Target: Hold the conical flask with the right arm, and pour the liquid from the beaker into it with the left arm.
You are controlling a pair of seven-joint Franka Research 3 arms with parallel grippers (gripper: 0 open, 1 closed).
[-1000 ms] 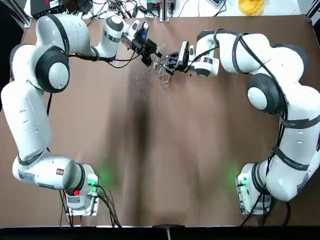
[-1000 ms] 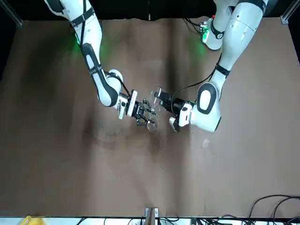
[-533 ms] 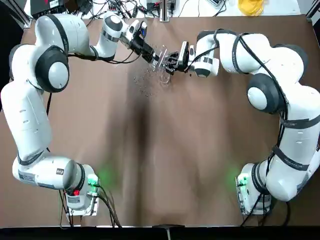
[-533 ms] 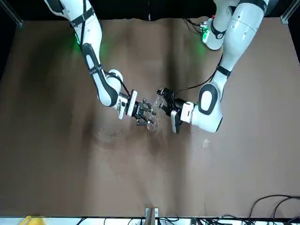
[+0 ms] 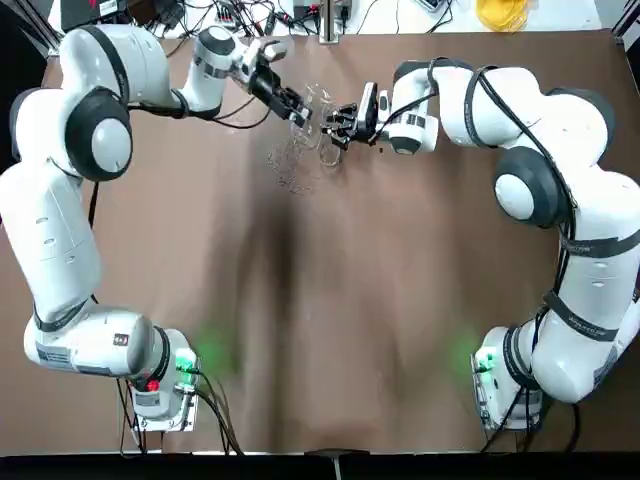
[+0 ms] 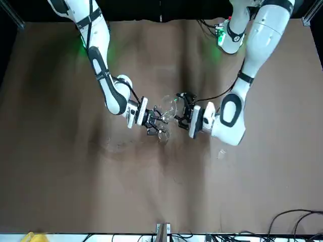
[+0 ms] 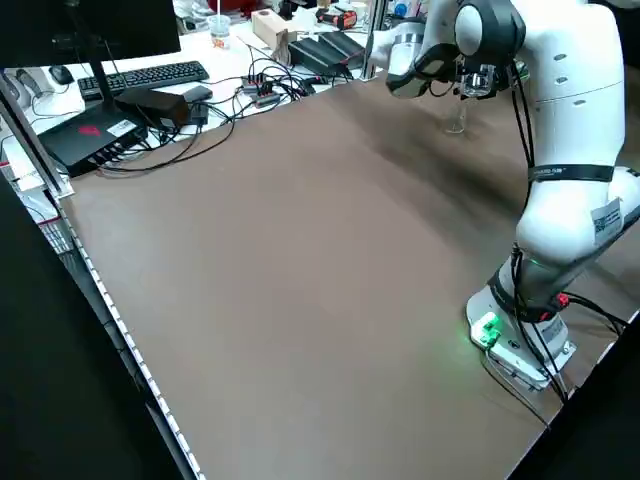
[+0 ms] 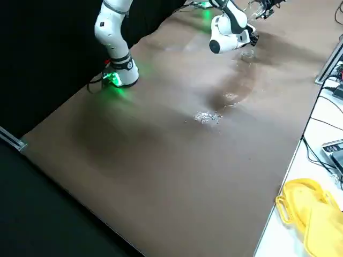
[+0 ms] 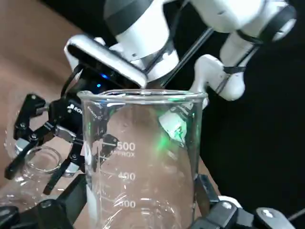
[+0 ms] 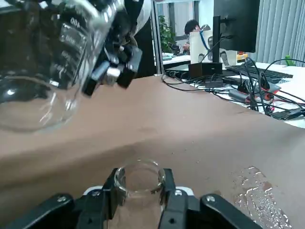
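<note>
The conical flask [image 10: 139,179] stands on the brown table at the far middle, and my right gripper [image 10: 139,192] is shut on its narrow neck. In the top view the flask [image 5: 328,152] shows faintly below the right gripper [image 5: 331,127]. My left gripper [image 5: 297,108] is shut on the beaker [image 5: 316,98], a clear cylinder with printed marks. It hangs tilted in the air just above and beside the flask's mouth, not touching it. The left wrist view shows the beaker [image 9: 143,152] filling the space between the fingers. I cannot tell how much liquid is in it.
Spilled water [image 5: 287,165] glints on the table beside the flask, on the left arm's side. Cables and desk gear [image 5: 320,12] lie past the far edge, with a yellow object [image 5: 503,12] at the far right. Both arm bases [image 5: 160,385] stand at the near edge.
My left gripper has moved the beaker only slightly, still beside the flask's mouth. The right gripper and flask have stayed put.
</note>
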